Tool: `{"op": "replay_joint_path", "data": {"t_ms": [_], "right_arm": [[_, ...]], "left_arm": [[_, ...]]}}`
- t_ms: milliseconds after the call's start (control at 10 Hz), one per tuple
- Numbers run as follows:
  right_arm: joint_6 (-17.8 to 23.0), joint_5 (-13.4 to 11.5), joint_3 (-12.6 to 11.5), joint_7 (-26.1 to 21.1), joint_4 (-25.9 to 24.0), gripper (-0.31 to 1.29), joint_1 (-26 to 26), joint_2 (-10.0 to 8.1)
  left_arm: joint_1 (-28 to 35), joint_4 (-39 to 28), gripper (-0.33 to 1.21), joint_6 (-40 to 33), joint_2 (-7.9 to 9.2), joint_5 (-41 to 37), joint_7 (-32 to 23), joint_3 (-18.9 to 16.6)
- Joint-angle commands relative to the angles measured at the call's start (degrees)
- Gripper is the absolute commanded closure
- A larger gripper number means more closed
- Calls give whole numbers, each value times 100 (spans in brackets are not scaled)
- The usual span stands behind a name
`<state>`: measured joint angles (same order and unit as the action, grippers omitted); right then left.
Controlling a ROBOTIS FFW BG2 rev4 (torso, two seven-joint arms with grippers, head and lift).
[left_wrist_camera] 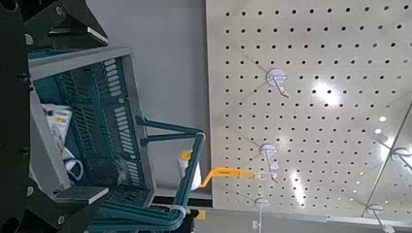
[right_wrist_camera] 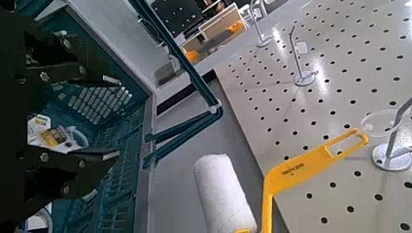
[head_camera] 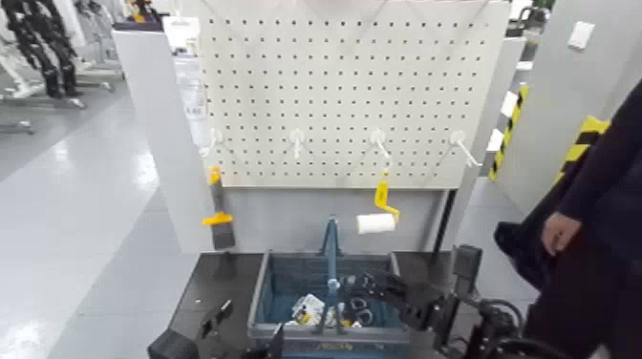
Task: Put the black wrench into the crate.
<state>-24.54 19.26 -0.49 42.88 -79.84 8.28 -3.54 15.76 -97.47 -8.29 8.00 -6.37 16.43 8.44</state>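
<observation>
Black wrench: can't pick it out cleanly in any view. Dark metal bits sit inside the crate (head_camera: pixel 287 277) under the right gripper (head_camera: pixel 368 285), but whether that is the wrench, or whether it is gripped or lying loose, can't tell. Crate is blue-grey, slotted walls, grey rim, tall upright central handle (head_camera: pixel 331 250); it sits on the dark bench (head_camera: pixel 215 282) directly below the pegboard (head_camera: pixel 353 86). Small white and yellow packets (head_camera: pixel 308 307) lie on the crate floor near the front wall. Right arm reaches in from the right side, forearm roughly level, gripper over the crate's right half just beside the handle; jaws look parted in the right wrist view, black fingers (right_wrist_camera: pixel 53 68) spread above the crate interior with nothing visibly between them. Left gripper (head_camera: pixel 218 318) hangs low at the crate's front-left corner, outside the wall, pointed up toward the pegboard; jaws state can't tell. Paint roller (head_camera: pixel 376 223) with yellow handle hangs on a pegboard hook above the crate's right rear corner, clear of it. Yellow-and-grey tool (head_camera: pixel 219 220) hangs at the board's left edge. A person's hand (head_camera: pixel 558 232) and dark sleeve at far right, well apart from the bench.
</observation>
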Motion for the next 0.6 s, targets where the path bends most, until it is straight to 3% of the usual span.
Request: {"op": "replay_joint_path", "data": {"t_ms": [100,400,600], "right_arm": [[72,34,-4,10,-49,8,-11,2],[169,104,-4,18,-128,8,-46,2],[310,113,-12,-140,-453,8,-222,2]], "left_arm": [[6,0,21,-6,-1,-5,0,-1],[6,0,21,3,-1,-5,0,-9],[6,0,21,3,-1,-5,9,-18]]}}
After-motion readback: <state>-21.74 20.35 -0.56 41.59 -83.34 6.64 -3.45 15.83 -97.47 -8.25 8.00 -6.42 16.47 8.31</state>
